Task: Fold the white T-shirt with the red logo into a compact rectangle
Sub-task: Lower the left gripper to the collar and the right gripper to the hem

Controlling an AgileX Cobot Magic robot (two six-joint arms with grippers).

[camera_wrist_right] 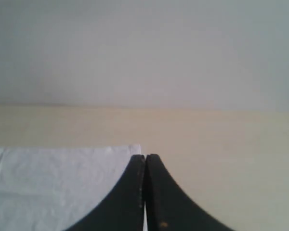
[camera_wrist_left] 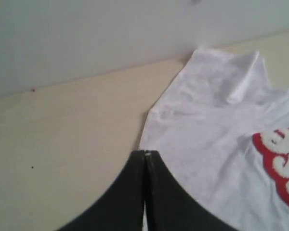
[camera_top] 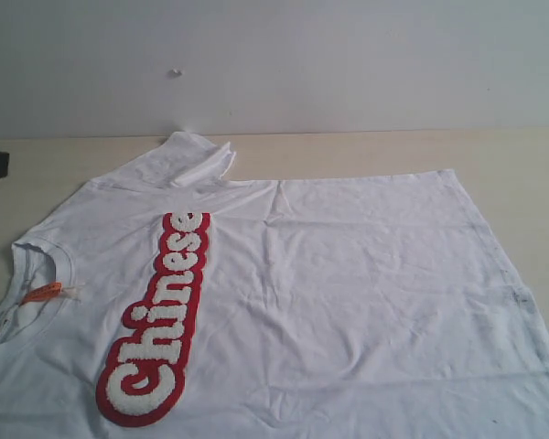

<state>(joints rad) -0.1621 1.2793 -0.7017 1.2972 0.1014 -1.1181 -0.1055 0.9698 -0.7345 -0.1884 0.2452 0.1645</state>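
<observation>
Axis of white T-shirt (camera_top: pixel 348 274) runs from collar at left to hem at right; both claws pinched together in the air.

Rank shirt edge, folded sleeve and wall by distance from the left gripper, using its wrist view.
From the left gripper:
1. Shirt edge, just past the jaws.
2. Folded sleeve, farther out on the cloth.
3. Wall, behind the table.
</observation>
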